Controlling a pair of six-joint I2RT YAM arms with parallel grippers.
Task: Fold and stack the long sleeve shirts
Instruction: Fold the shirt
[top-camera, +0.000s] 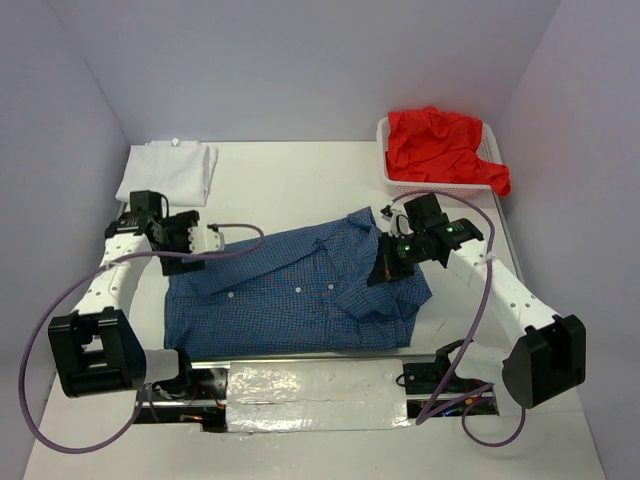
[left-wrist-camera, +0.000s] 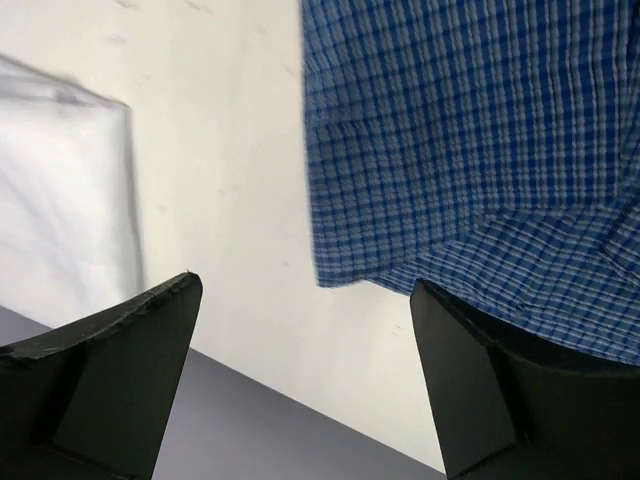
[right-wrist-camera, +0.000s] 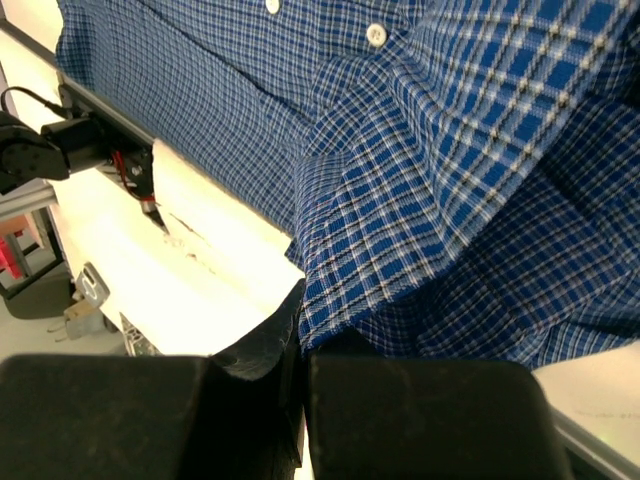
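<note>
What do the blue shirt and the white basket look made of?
The blue shirt: thin woven cloth, matte, likely cotton; the check weave shows and it folds softly. The white basket: probably moulded plastic; stiff rim, open mesh walls.

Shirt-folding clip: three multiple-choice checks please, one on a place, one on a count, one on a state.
1. Where is the red shirt? A. on the floor B. draped over the left arm C. in the white basket, far right
2. How many shirts show in the top view? A. one B. three C. five
3. How is the left tool? A. open, holding nothing B. shut on a sleeve C. out of view
Answers: 1 C, red cloth fills the basket. 2 B, red, a folded white shirt far left, the blue shirt spread in the middle. 3 A, its fingers stand wide apart with nothing between.
</note>
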